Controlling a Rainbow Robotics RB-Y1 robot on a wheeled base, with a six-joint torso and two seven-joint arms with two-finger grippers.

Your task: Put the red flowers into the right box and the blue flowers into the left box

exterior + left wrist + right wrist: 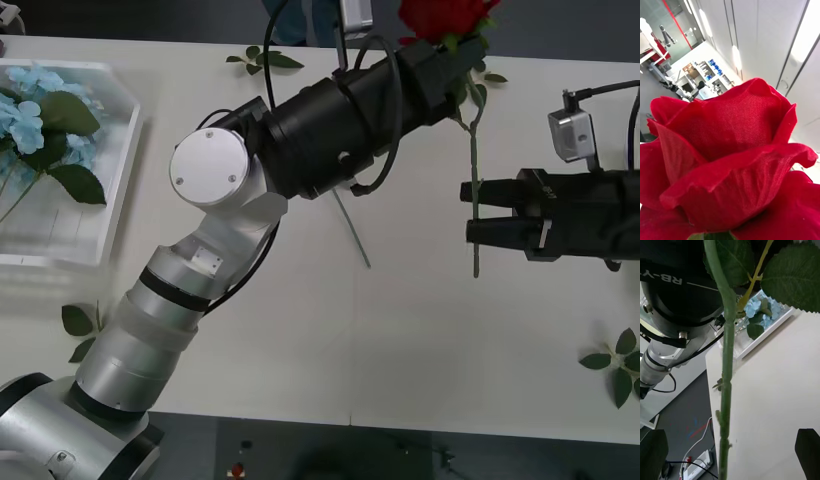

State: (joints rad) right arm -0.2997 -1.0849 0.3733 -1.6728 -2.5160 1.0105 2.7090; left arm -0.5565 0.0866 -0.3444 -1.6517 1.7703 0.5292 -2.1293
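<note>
- Red rose (733, 165): woven cloth petals, visible weave, matt; stem (727, 363) smooth green plastic w/ small nubs.
- Rose leaves (793, 275): cloth-like, matt, serrated edges.
- Blue hydrangea (25, 115): soft cloth petals, matt.
- Left box (115, 175): opaque white plastic, slight gloss.
- Tabletop (400, 340): smooth, matt, off-white.
- Left arm (160, 320): silver satin metal-look lower part, black matt casing above, white smooth cap.
- Right hand (475, 215): black matt plastic.
</note>
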